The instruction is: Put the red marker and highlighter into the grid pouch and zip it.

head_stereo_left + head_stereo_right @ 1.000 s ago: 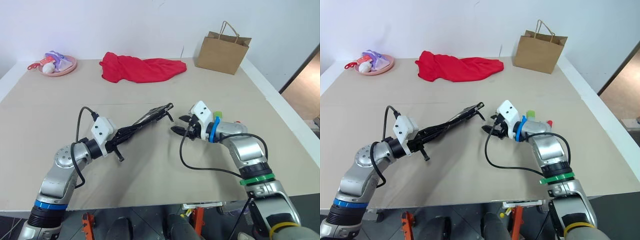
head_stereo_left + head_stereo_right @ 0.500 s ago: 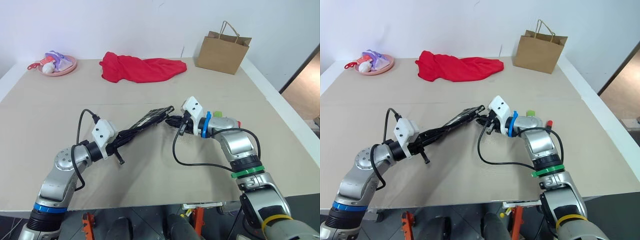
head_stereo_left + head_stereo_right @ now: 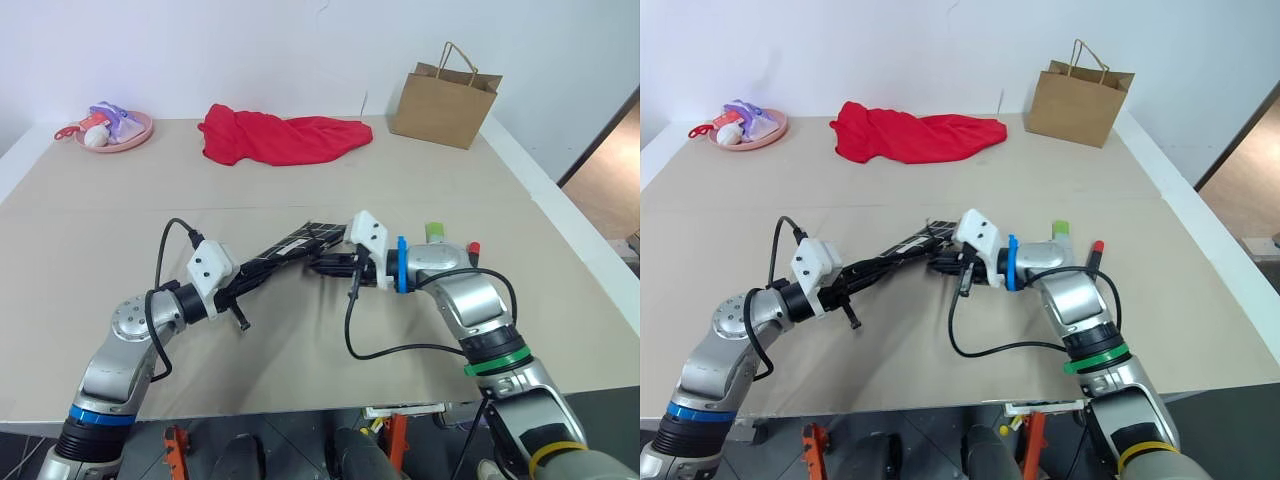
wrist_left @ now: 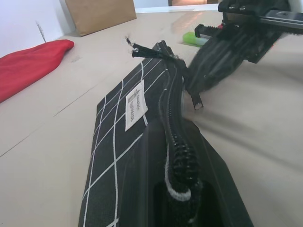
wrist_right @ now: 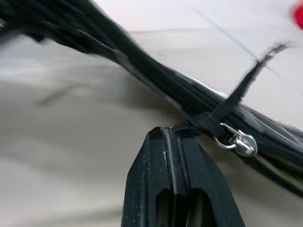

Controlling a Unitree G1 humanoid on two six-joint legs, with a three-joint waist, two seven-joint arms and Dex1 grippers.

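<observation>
Two grippers met over the middle of the table [image 3: 300, 380], both clamped on the grid pouch [image 3: 290, 246], which was held up off the surface, tilted, its far end higher. The left gripper [image 3: 240, 290] had its fingers pressed together on the pouch's near end — the left wrist view showed the zipper edge [image 4: 173, 137] running out from between them, white label [image 4: 134, 104] on the gridded side. The right gripper [image 5: 176, 137] was closed on the black pull cord [image 5: 236, 94] right at the silver zipper slider [image 5: 239, 143], partway along the pouch.

Behind the right arm, toward the table's right edge, lay the highlighter [image 3: 434, 231] and, just beside it, the red marker [image 3: 473, 247] — its red cap and part of its dark body visible; both outside the pouch.

Along the far edge: red cloth [image 3: 285, 138] near the middle, brown paper bag [image 3: 445, 100] upright at the far right corner, pink plate [image 3: 140, 135] with small toys at the far left corner.
</observation>
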